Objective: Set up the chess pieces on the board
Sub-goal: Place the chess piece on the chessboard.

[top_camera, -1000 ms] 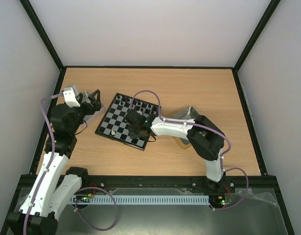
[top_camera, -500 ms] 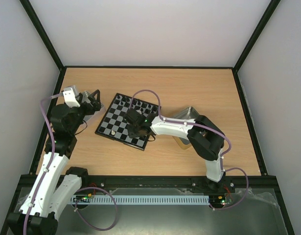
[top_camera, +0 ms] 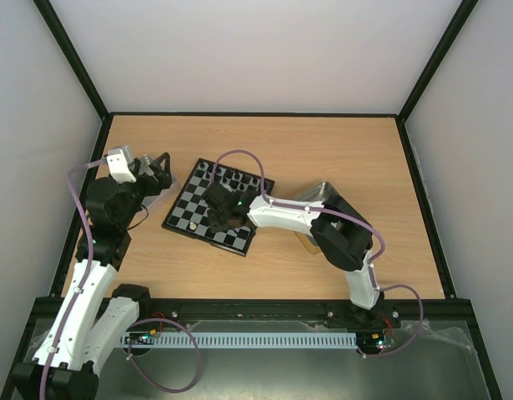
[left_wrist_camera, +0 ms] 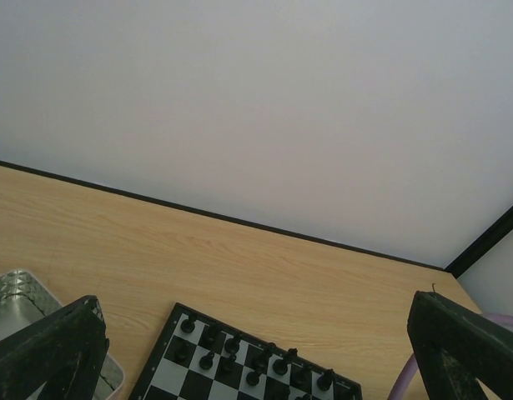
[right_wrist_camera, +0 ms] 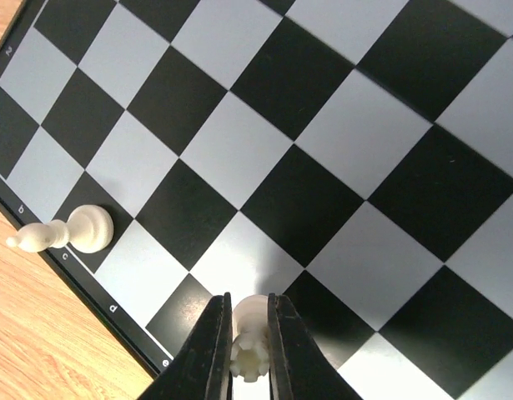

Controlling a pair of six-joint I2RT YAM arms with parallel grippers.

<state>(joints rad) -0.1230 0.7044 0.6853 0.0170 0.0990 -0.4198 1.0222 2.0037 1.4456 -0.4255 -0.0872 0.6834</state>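
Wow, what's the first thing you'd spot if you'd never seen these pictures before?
The right hand is pinching a tiny white chess piece over the checkered board, close to its edge. Another white piece sits alone on a dark square nearby. A cluster of black pieces lines the board's far side.

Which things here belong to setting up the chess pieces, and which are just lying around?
Job: board; white piece held by the right gripper; second white piece at the board's edge; black pieces on the far side.
Lying about: left tray; right tray.
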